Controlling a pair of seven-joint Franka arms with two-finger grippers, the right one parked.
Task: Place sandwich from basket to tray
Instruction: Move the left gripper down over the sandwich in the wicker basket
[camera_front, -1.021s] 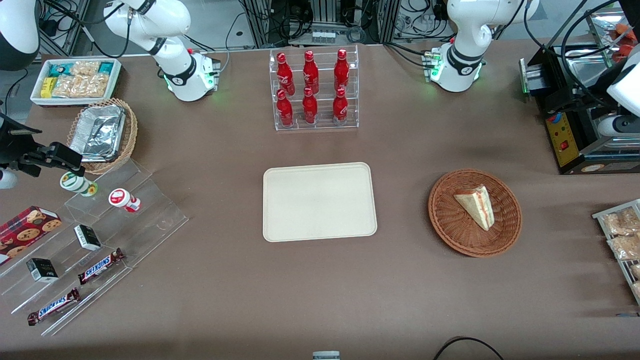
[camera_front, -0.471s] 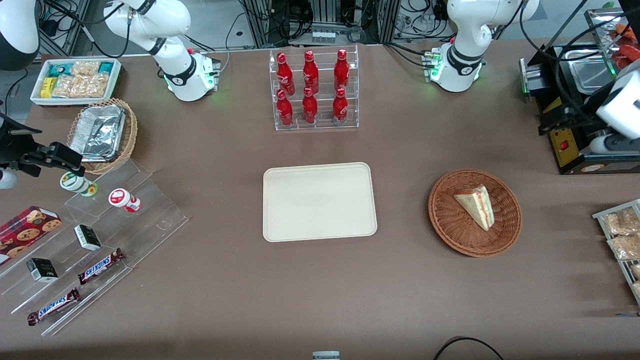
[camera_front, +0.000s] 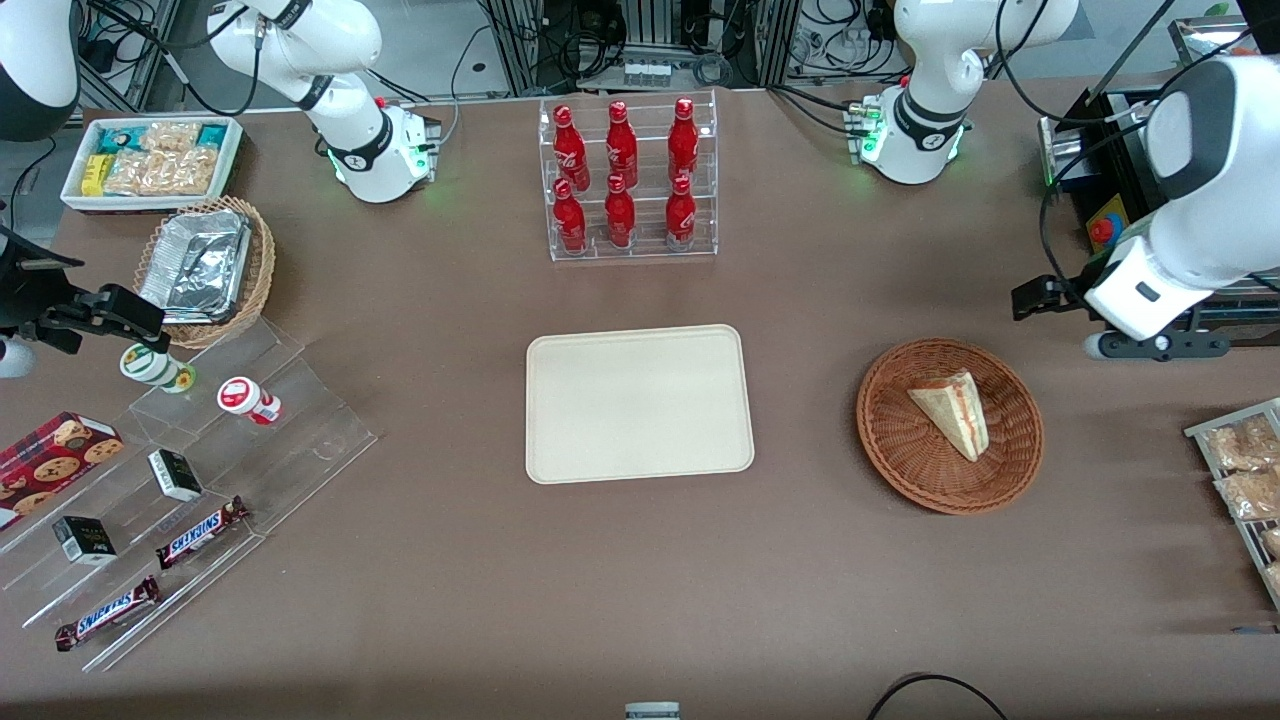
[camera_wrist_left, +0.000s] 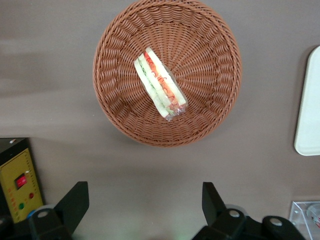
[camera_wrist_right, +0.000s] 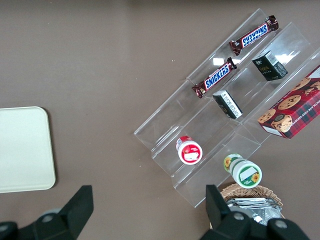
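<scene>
The sandwich (camera_front: 953, 412) (camera_wrist_left: 159, 82), a clear-wrapped wedge with red and green filling, lies in the round reddish-brown wicker basket (camera_front: 900, 455) (camera_wrist_left: 210, 105). The cream tray (camera_front: 638, 403) (camera_wrist_left: 308, 100) lies flat and bare mid-table, beside the basket toward the parked arm's end. My gripper (camera_front: 1150, 345) (camera_wrist_left: 144, 205) hangs above the bare table, farther from the front camera than the basket and a little toward the working arm's end. It is open, with its dark fingers (camera_wrist_left: 75, 200) wide apart and nothing between them.
A black machine with a yellow panel (camera_front: 1125, 270) (camera_wrist_left: 17, 185) stands close by my gripper. Snack packets on a rack (camera_front: 1240, 470) lie at the working arm's end. A clear rack of red bottles (camera_front: 625, 180) stands farther from the front camera than the tray.
My left arm has swung in from the machine at the table's end, and its gripper now hangs over the table near the basket. Sandwich, basket and tray have not moved.
</scene>
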